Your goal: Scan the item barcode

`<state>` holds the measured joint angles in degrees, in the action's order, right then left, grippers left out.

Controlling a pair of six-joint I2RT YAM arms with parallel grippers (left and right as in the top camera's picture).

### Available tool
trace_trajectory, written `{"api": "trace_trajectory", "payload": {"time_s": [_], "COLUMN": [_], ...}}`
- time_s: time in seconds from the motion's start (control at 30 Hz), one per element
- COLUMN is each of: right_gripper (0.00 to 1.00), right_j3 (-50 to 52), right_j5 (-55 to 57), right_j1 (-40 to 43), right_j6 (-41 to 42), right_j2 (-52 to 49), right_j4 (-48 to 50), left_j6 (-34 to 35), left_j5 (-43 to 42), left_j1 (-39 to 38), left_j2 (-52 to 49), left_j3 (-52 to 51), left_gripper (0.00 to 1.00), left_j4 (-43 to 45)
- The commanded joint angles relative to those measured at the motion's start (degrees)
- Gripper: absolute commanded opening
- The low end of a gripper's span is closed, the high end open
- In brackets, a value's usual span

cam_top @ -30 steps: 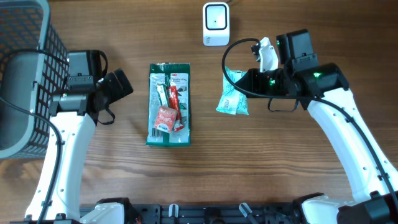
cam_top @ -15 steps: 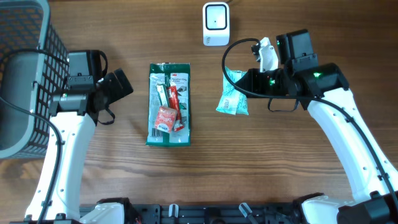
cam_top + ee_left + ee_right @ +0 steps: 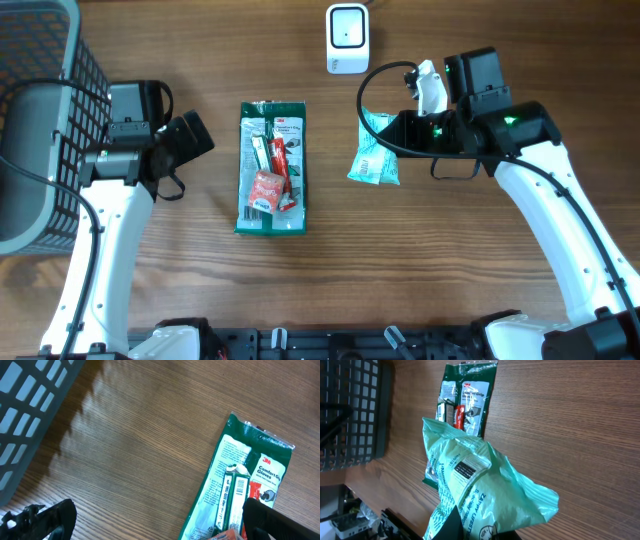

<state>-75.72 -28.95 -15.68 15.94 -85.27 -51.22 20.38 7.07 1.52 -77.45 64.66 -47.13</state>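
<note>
Presentation step: right gripper (image 3: 392,135) clamped on mint pouch (image 3: 372,160), held at 5 o'clock from scanner (image 3: 347,38). Left gripper (image 3: 192,138) wide open, empty. Next, likely: turn barcode toward scanner window, move nearer.

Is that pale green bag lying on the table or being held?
Held. The right gripper is shut on the pale green bag; the right wrist view shows the bag's end pinched in its grip.

White arms (image 3: 100,250), black cabled wrists (image 3: 135,125)
</note>
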Motion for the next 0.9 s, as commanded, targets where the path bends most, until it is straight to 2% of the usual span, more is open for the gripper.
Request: {"api": "trace_trajectory", "payload": {"time_s": [0.0, 0.43, 0.63, 0.77, 0.83, 0.87], "right_gripper": [0.05, 0.04, 0.04, 0.04, 0.04, 0.04], "right_j3": [-0.04, -0.04, -1.22, -1.49, -1.55, -1.9], "right_j5": [-1.09, -1.14, -4.85, -12.09, -20.96, -28.83], "right_j1": [0.02, 0.02, 0.02, 0.02, 0.02, 0.02], "right_j6": [-0.76, 1.18, 1.49, -3.15, -5.75, -4.7], "right_j2": [0.72, 0.72, 0.74, 0.74, 0.76, 0.76], "right_j4": [0.11, 0.2, 0.63, 2.1, 3.93, 5.42], "left_j6": [-0.66, -0.63, -0.63, -0.63, -0.63, -0.66], "left_j5": [0.52, 0.52, 0.5, 0.52, 0.5, 0.5], "left_j1": [0.26, 0.26, 0.26, 0.26, 0.26, 0.26], "left_j2": [-0.13, -0.13, -0.13, -0.13, -0.13, -0.13], "left_j3": [0.28, 0.28, 0.28, 0.28, 0.28, 0.28], "left_gripper": [1.0, 1.0, 1.0, 1.0, 1.0, 1.0], "left_j4": [0.11, 0.11, 0.13, 0.13, 0.13, 0.11]}}
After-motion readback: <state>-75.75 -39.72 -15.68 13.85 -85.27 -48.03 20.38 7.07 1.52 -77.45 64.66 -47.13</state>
